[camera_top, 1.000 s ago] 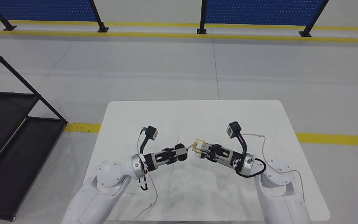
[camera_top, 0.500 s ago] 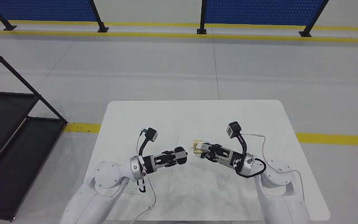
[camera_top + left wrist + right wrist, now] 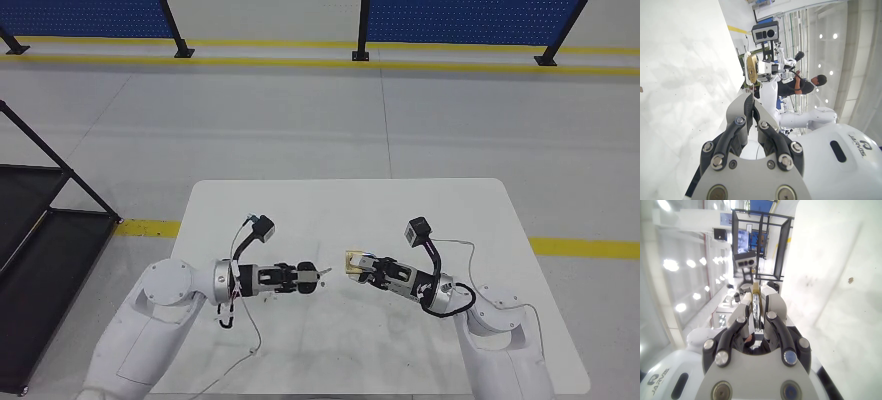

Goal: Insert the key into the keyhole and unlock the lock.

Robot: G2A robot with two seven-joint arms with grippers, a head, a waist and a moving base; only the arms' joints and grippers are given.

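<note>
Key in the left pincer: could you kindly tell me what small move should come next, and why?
Probably keep drawing the left pincer back, taking the key away from the keyhole of the brass lock held in the right pincer. The top view shows a widening gap between them, and the keyhole faces the key.

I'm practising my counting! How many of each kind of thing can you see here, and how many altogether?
2 pincers: left pincer, right pincer
1 brass padlock, held in the right pincer
1 key, held in the left pincer
1 white table
Total: 5
</note>
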